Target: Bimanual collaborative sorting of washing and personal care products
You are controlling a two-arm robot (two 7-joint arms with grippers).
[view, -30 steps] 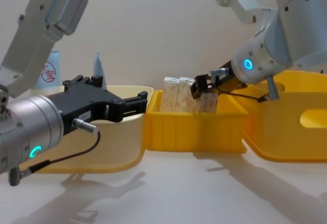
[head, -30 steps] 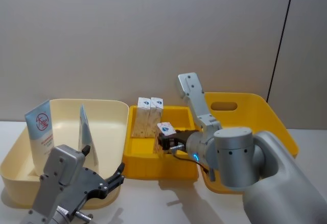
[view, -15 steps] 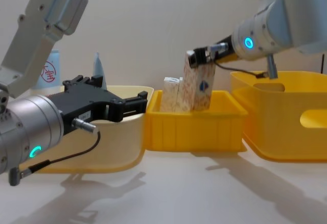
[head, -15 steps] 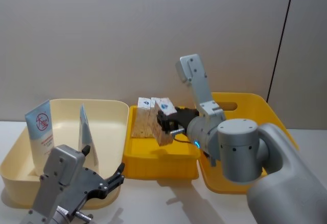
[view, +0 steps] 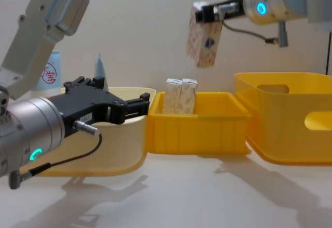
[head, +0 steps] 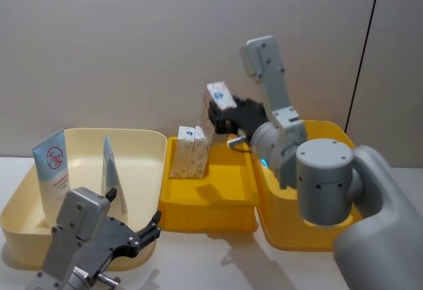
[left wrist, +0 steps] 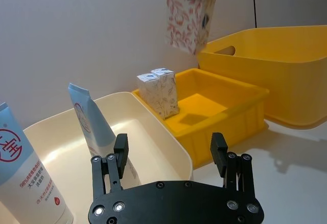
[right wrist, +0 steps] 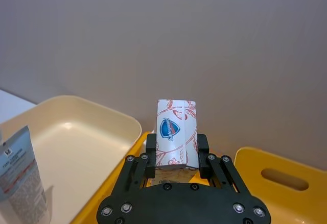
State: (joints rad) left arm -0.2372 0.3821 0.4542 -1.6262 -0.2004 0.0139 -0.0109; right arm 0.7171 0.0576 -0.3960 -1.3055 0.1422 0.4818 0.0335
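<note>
My right gripper (head: 223,114) is shut on a white carton with red print (head: 219,95), holding it high in the air above the small yellow tray (head: 210,220). That carton (view: 204,42) hangs tilted under the gripper (view: 206,12). In the right wrist view the carton (right wrist: 176,127) sits between the fingers (right wrist: 150,155). Two cream patterned cartons (head: 190,151) stand upright at the tray's back left. Two pale blue-and-white tubes, both with a red round logo (head: 53,170), lean in the cream bin (head: 153,146). My left gripper (head: 149,227) is open and empty at that bin's front right corner.
A large yellow bin (head: 360,158) with a handle slot stands to the right of the small tray. The three containers stand side by side on a pale table, close to a grey wall. Bare table lies in front of them.
My right gripper has lifted the white carton out of the small yellow tray, straight up to well above it. The left arm has not moved.
</note>
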